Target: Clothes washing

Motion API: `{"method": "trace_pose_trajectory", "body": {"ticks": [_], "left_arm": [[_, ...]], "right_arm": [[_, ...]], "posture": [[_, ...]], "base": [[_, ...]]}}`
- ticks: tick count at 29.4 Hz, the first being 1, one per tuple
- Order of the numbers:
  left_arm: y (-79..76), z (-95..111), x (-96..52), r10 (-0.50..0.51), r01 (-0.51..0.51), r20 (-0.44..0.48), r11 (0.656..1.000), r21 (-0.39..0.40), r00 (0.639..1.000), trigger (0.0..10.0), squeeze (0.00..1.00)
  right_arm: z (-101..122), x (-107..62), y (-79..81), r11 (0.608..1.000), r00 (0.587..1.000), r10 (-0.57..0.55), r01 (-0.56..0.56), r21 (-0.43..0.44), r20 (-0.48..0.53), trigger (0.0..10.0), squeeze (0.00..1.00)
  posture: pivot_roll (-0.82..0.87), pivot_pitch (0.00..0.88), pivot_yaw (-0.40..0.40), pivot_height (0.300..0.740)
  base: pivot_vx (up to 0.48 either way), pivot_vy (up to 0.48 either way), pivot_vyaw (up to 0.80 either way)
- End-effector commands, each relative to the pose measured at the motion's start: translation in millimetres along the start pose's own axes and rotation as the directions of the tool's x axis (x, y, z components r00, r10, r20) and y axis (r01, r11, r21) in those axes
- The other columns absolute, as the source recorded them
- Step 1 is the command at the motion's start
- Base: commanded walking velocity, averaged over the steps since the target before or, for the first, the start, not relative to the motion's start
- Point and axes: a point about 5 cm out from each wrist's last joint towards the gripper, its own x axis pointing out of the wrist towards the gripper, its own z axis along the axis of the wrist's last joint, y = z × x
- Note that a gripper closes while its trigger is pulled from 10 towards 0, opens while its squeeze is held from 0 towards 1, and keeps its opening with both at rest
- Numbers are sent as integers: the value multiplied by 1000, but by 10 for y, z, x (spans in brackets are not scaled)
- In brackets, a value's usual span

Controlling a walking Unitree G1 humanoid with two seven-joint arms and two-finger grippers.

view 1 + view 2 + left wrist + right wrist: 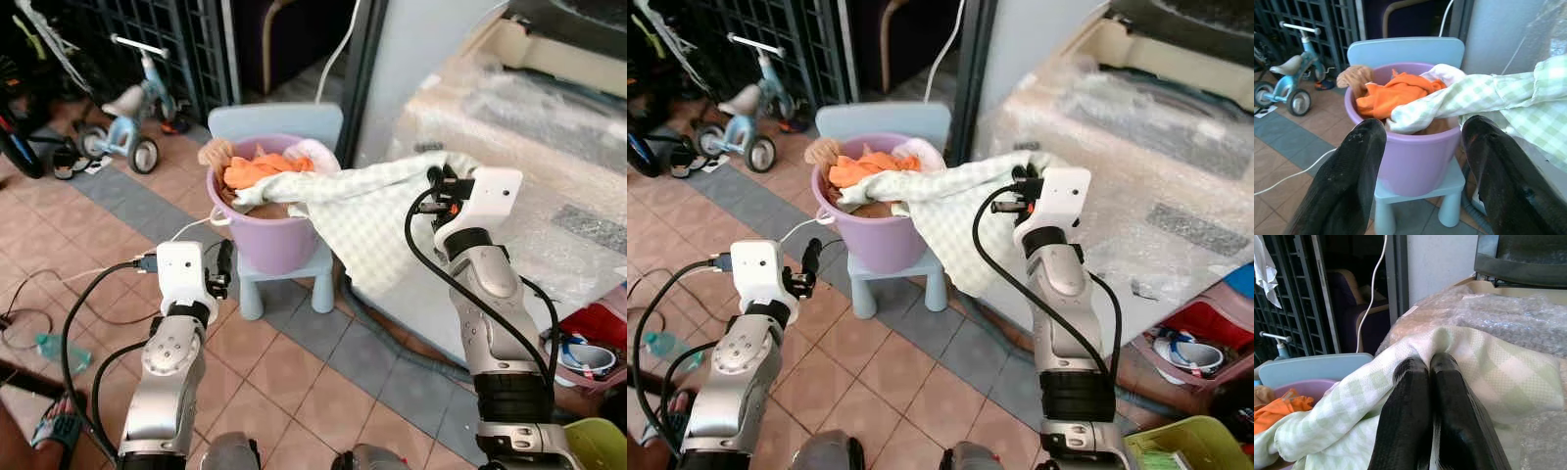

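The wash looked barely begun. The right gripper (1429, 363) had its two black fingers pinched tight on a fold of the green-checked cloth (377, 211), lifted beside the bubble-wrapped washing machine (549, 127). One end of the cloth trailed back into the purple bucket (266, 235), so it was only half out. An orange garment (1393, 93), a tan piece (1354, 78) and something pale pink (315, 150) lay heaped in the bucket; as I judged it, all of that remained to be moved, and nothing could be seen inside the machine.

The cloth was a thin, soft weave of pale green and white squares, hanging in loose folds. The bucket was smooth, round plastic, standing on a small light-blue child's chair (284, 284) on terracotta tiles (294, 372).

The left gripper (1422, 171) hung low before the bucket, fingers spread wide and holding nothing. A child's tricycle (132, 113) stood by the dark gate.
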Motion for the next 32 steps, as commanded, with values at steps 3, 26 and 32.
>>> {"method": "trace_pose_trajectory", "body": {"ticks": [3,26,32], "left_arm": [[64,-17,-8,13,-13,-7,1000,4,1000,10000,0],[48,-11,-1,8,-8,-2,1000,6,1000,10000,0],[27,-4,-3,-12,12,11,1000,2,1000,10000,0]], "right_arm": [[125,87,52,1000,998,11,-10,-12,62,10000,0],[1075,860,110,956,925,230,-157,-246,303,10000,0],[1267,941,207,941,893,290,-201,-271,345,10000,0]], "posture": [[39,113,-10,740],[50,114,-10,740],[47,108,-7,740]], "base": [[352,0,-800],[261,11,-800],[372,291,-800]]}}
